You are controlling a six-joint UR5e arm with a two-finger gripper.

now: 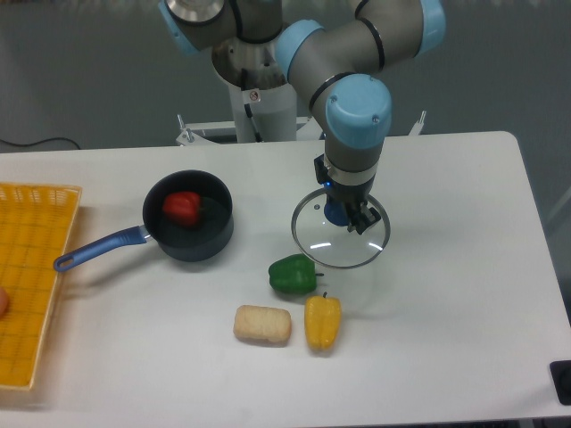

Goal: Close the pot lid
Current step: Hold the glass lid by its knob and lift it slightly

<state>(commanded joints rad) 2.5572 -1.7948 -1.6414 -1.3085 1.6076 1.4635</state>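
Camera: red pepper (182, 207) inside uncovered pot (190, 217); claw (343, 212) clamped on lid (340, 231) knob.

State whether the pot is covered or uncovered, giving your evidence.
Uncovered. The pot shows a red pepper inside; the lid is apart, at the claw.

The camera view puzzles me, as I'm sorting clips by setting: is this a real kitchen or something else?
Most likely a robotics lab, not a kitchen: a robot arm mounted behind a plain white table, toy-like vegetables such as the green pepper, and a pot with no stove.
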